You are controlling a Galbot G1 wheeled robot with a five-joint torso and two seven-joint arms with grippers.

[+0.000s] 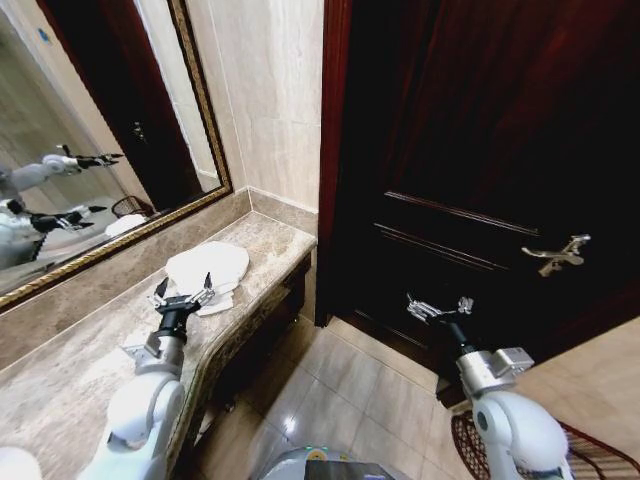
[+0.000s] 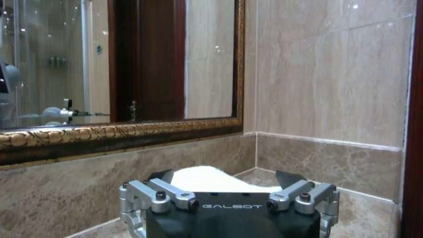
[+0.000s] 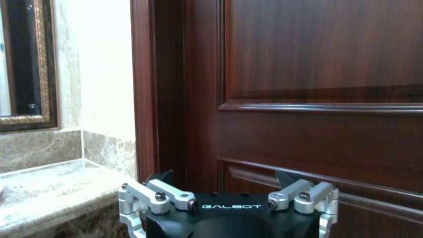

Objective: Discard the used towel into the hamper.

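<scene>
One white towel [image 1: 207,270] lies folded on the marble desk [image 1: 70,370], near the corner under the gilt-framed mirror [image 1: 100,130]. The left hand [image 1: 183,293] hovers just before it, fingers spread apart and holding nothing. The right hand [image 1: 440,307] hangs out over the tiled floor [image 1: 340,390] in front of the dark wooden door [image 1: 480,150], its fingers likewise apart and empty. One hamper [image 1: 600,455], reddish-brown, sits on the floor by the robot's right side, well apart from the towel.

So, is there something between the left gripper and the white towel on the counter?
Nothing visible. The left gripper, open, hovers over the marble counter just short of the white towel, with only bare counter between them.
</scene>
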